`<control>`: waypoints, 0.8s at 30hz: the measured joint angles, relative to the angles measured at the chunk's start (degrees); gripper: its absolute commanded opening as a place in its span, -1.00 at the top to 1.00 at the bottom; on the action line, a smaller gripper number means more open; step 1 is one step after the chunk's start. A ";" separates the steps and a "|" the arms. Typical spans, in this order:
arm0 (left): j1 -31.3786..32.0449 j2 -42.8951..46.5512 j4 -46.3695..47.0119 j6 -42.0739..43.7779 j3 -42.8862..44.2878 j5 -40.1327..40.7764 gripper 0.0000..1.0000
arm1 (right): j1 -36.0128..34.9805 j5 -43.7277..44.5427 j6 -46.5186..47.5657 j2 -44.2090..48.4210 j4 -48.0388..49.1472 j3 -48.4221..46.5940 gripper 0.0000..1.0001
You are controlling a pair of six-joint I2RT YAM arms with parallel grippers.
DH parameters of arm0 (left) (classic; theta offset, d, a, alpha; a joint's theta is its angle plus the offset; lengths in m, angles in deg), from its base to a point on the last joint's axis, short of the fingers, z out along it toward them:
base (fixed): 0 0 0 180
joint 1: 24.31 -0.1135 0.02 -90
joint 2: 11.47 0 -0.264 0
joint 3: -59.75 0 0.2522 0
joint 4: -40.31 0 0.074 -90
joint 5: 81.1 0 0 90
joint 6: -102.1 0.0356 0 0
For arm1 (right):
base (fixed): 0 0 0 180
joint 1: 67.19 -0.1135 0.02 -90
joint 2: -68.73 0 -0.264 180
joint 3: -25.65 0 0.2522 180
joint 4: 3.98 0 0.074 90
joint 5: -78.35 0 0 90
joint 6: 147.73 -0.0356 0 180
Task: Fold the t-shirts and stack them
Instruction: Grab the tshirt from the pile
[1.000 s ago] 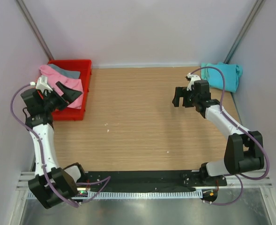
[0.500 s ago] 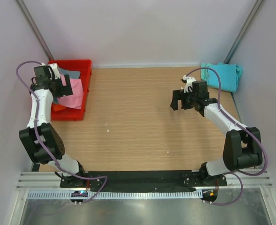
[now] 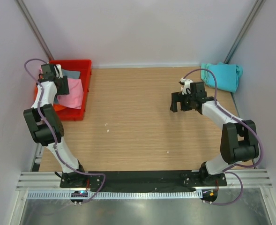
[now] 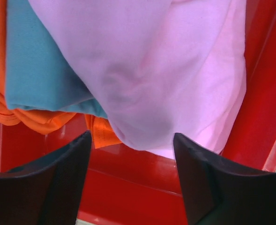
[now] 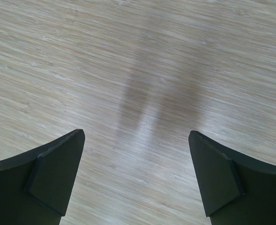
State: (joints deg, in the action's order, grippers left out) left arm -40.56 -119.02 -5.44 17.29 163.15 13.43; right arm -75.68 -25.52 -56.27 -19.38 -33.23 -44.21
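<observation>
Pink t-shirt lies bunched in the red bin over a teal t-shirt and an orange t-shirt; a bite here could, I judge, drag the orange fold up too or scrape the bin floor. Long axis seems far-to-near along the bin; its rounded edge points at the left gripper, which hangs just short of it, jaws apart and empty. Right gripper gapes over the wooden table, well apart.

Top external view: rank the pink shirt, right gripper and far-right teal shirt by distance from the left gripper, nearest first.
1. Pink shirt, in the red bin right beside the left gripper.
2. Right gripper, mid-table, right of centre.
3. Teal shirt, far right corner.
</observation>
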 measured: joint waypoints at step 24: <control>2.43 7.56 -0.50 -1.75 -2.34 -7.04 1.00 | 1.11 -0.24 0.39 -0.42 -0.26 -0.59 -0.99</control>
State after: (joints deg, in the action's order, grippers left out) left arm -38.14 -111.46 -5.94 15.54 160.81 6.39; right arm -74.56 -25.76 -55.88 -19.80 -33.49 -44.80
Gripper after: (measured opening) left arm 0.003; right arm 0.996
